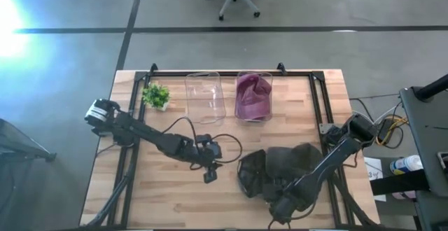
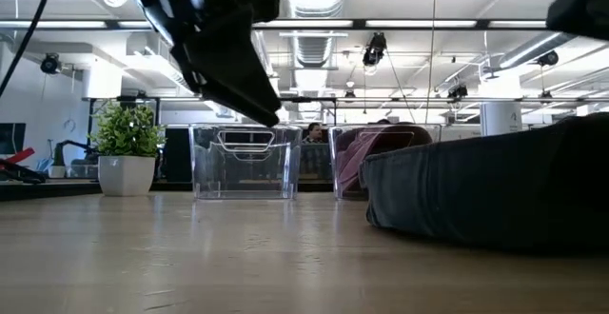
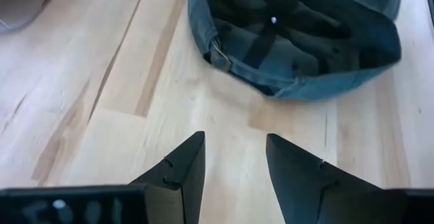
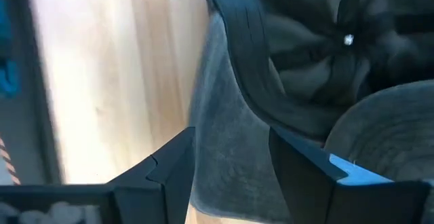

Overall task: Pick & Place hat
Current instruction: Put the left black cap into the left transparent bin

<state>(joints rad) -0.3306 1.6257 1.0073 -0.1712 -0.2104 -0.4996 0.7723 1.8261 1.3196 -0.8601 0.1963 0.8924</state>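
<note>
Dark denim hat (image 1: 280,166) lying open-side up on the wooden counter (image 1: 161,196), at its near right part. Right pincer (image 4: 230,163) — fingers apart, hovering above the hat. Left pincer (image 3: 234,166) — fingers apart, empty, hovering over bare counter just beside the hat. Behind: empty clear bin (image 1: 205,96), bin holding a purple cap (image 1: 253,96), potted plant (image 1: 156,95).

Dark jointed arms, black wedge-shaped fingers (image 3: 298,176)
</note>
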